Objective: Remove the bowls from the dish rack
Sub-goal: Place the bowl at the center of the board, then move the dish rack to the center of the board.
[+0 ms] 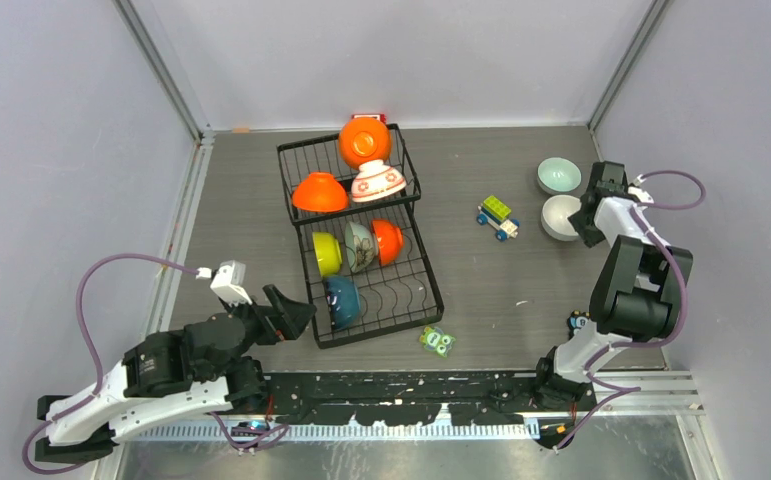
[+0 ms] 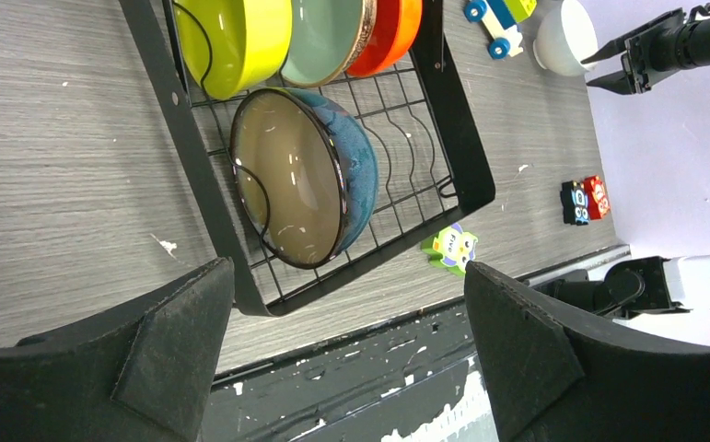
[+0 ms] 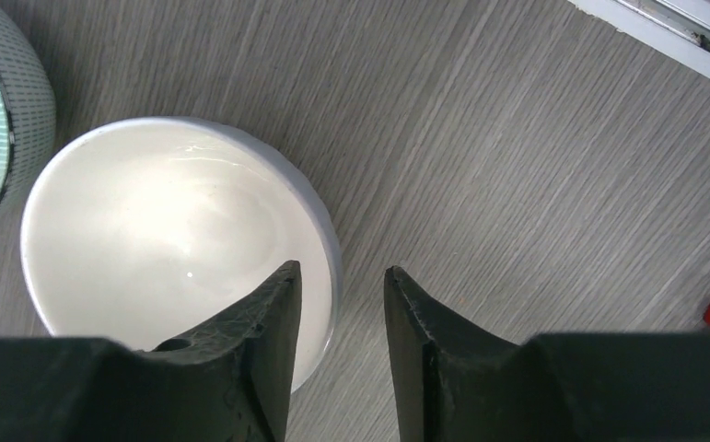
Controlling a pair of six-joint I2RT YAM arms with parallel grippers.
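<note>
The left gripper [image 1: 299,315] is hovering just off the rack's [image 2: 466,129] near left corner, fingers spread wide and holding nothing. The teal bowl [image 2: 305,184] is standing on edge in the near section, straight ahead of those fingers, its hollow turned leftward toward that arm. The left arm is plainly the nearer one, so I'd judge this bowl is its to take. Over on the right, the right gripper [image 3: 342,272] is hanging over the white bowl [image 3: 148,239] on the table [image 3: 517,138]. Its fingers are only slightly parted, straddling the rim without clamping it, as far as I can see. Other bowls [image 1: 364,143] are sitting deeper in the rack.
</note>
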